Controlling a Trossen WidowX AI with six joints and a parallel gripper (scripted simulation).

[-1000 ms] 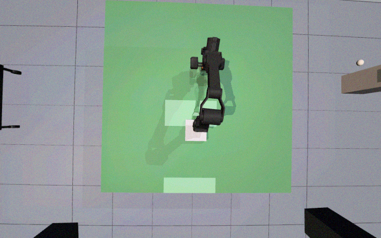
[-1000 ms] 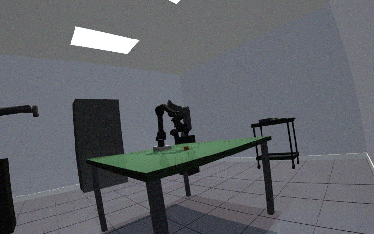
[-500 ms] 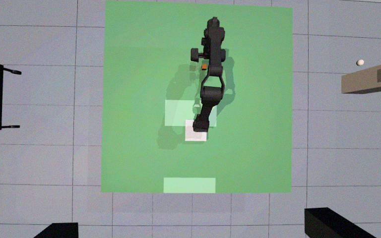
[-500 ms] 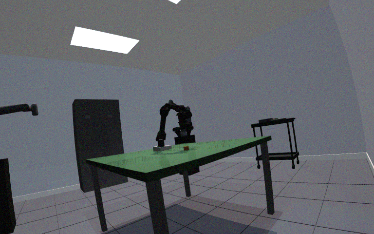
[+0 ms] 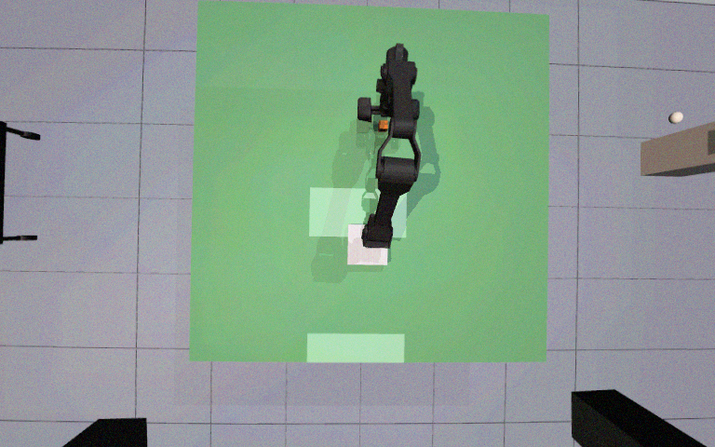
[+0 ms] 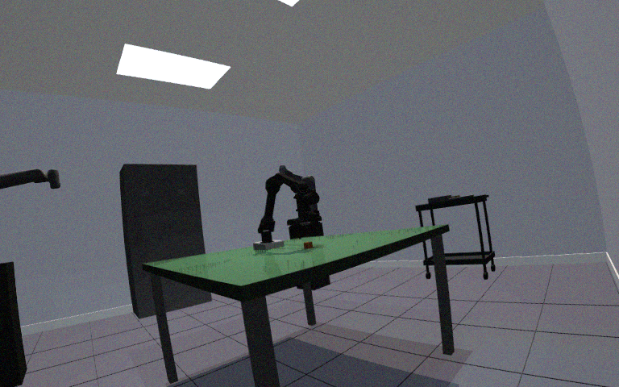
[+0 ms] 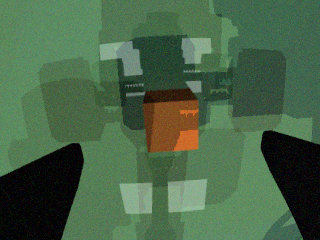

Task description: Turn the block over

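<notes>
Holding nothing, my fingers spread wide above the orange block (image 5: 384, 126) (image 6: 308, 244) (image 7: 172, 125), which sits on the green table (image 5: 262, 288) (image 6: 236, 271) (image 7: 30, 30); I should centre, square up, then descend slowly before gripping

The top view is looking straight down over the whole green table (image 5: 262, 288) (image 6: 236, 268); the exterior is watching it from a distance, beyond one corner. The wrist view is peering closely at the block (image 5: 384, 126) (image 6: 308, 244) (image 7: 172, 125).
</notes>
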